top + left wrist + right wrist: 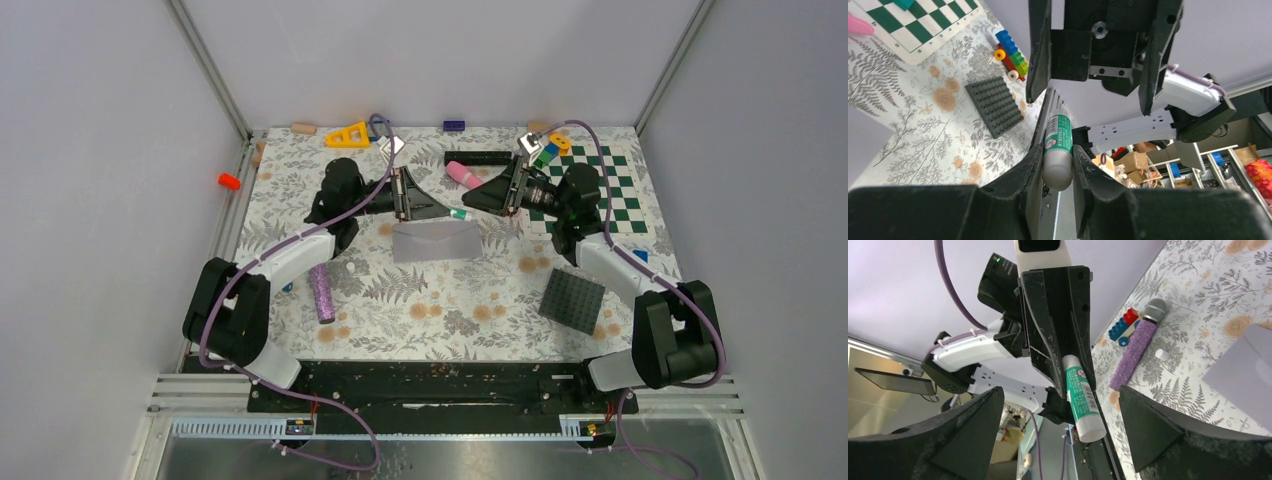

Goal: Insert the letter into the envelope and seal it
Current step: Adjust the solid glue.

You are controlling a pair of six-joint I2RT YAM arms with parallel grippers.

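**Arms, 2.** The left arm [290, 255] reaches forward from its base to the envelope's [437, 241] far left. The right arm [610, 265] reaches in from the envelope's far right. Both wrists are turned sideways so that the grippers face each other tip to tip, above the envelope's far edge.

**Grippers, 2.**
- The left gripper [440, 209] is clenched on the glue stick [460, 214], with a finger pressing each side of the tube. The tube's round white end points at the right gripper.
- The right gripper [476, 199] has its jaws spread wide. It straddles the tube's end without touching it and holds nothing.

**Glue stick, 1.** It is white with a green label and hangs high above the envelope's far edge.

**Envelope, 1.** It is grey and lies flat on the flowered table [440, 315] between the two arms. Whether the letter is inside cannot be told.

**Other items, 1 each.**
- Pink cylinder [462, 175], beyond the envelope.
- Purple cylinder [323, 293], near-left of the envelope and well apart from it.
- Studded plate [573, 299], near-right of the envelope.
- Checkerboard [600, 195], to the envelope's right.
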